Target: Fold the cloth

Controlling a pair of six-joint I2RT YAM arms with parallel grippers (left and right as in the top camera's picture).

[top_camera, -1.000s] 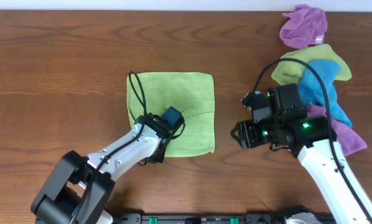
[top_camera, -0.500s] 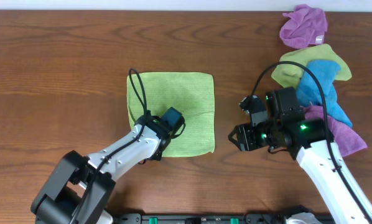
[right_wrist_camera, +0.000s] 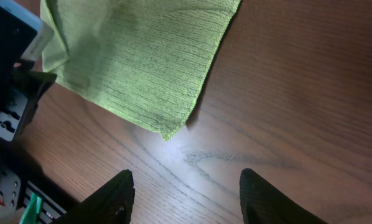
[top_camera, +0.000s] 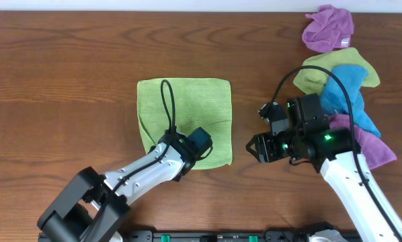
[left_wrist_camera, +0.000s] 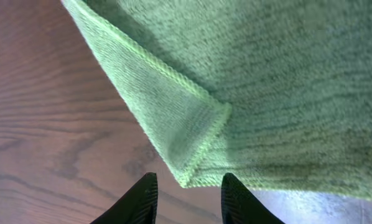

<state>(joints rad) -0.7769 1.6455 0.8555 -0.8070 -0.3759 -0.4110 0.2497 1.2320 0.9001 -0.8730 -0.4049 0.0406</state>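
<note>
Left tool has turned slightly at the cloth, centre frame; I hold it part-open, empty, before a doubled corner to pinch. Right tool gapes empty over the surface, lower right of the cloth.

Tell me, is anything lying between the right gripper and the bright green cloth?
No, just bare wooden table. In the right wrist view, the open right gripper hovers short of the lime-green cloth, with only wood grain between its fingers and the cloth's near corner.
</note>
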